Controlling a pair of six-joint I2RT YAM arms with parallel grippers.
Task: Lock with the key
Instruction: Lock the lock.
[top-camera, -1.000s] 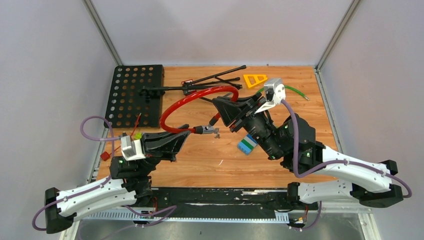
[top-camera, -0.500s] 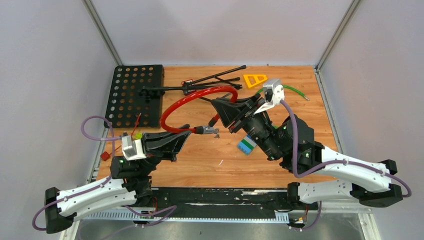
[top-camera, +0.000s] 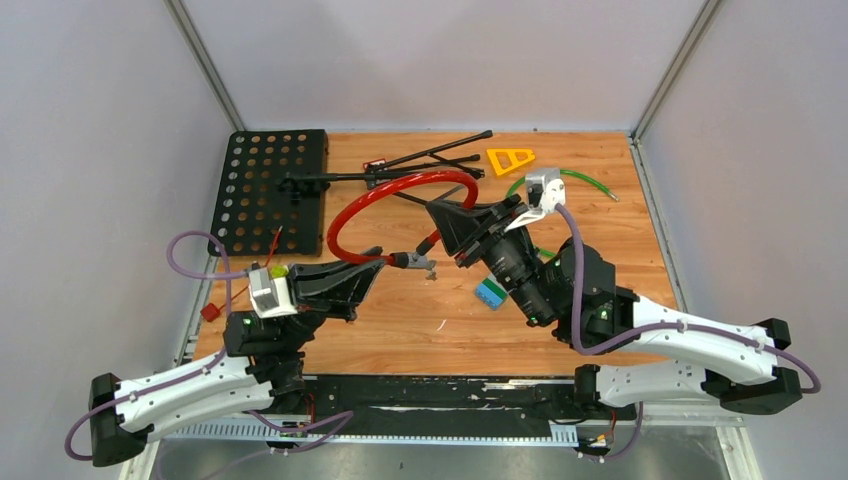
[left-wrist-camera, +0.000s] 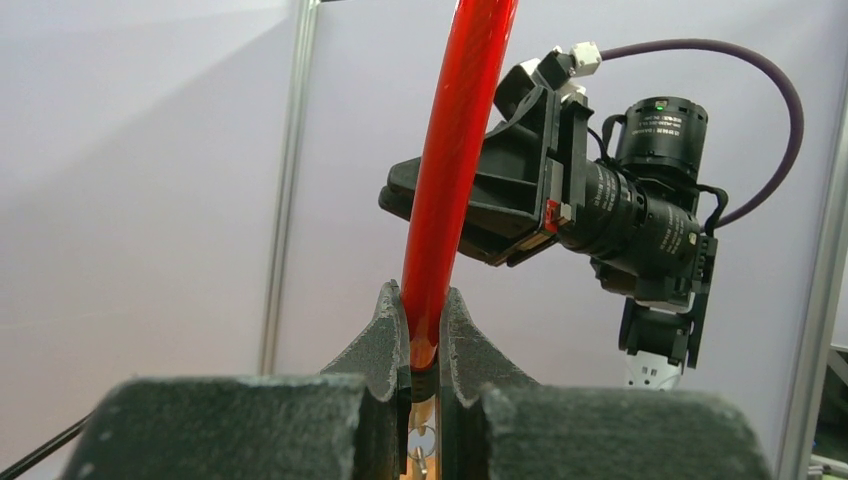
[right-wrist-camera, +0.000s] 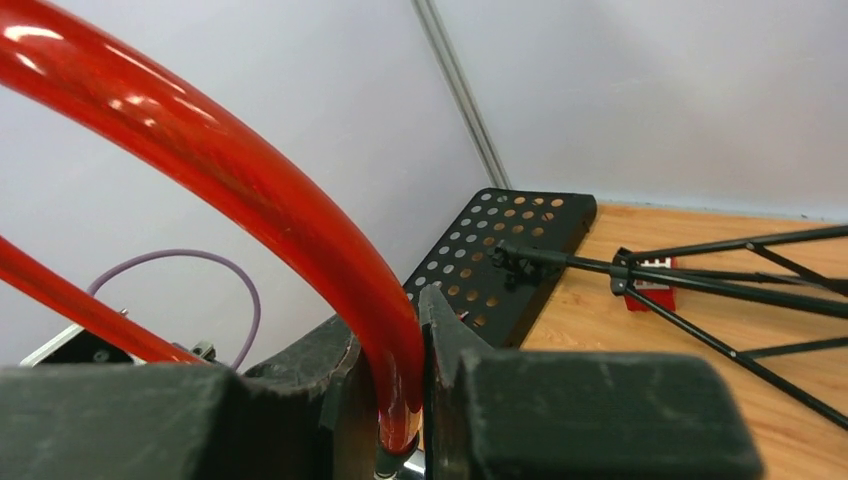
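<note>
**Holding a springy cable lock by both ends, above the table**

Nearest the arm bases, the left gripper (top-camera: 372, 262) is pressed together on one end of the red cable lock (top-camera: 395, 185), pinching it just above the dark lock head (top-camera: 408, 260). A small key or more than one appears to hang from that head, though how many keys cannot be told. Farther in, the right gripper (top-camera: 440, 215) is pinched on the other end of the cable. The loop arcs up and away between the two claws, clear of the wood.

The cable looks light but springy: it keeps its curve and will likely push back when the ends are brought together. Its glossy plastic skin looks slippery, so a hold close to the rigid ends seems safest. A key like this is thin and small, and is best taken by its flat bow.

Counted from near to far, there is one blue-and-green block (top-camera: 490, 292), one cable lock, two grippers, one black perforated plate (top-camera: 268, 185), one green cord (top-camera: 590, 180), one set of folded black stand legs (top-camera: 420, 160) and one yellow triangle (top-camera: 510, 159).
</note>
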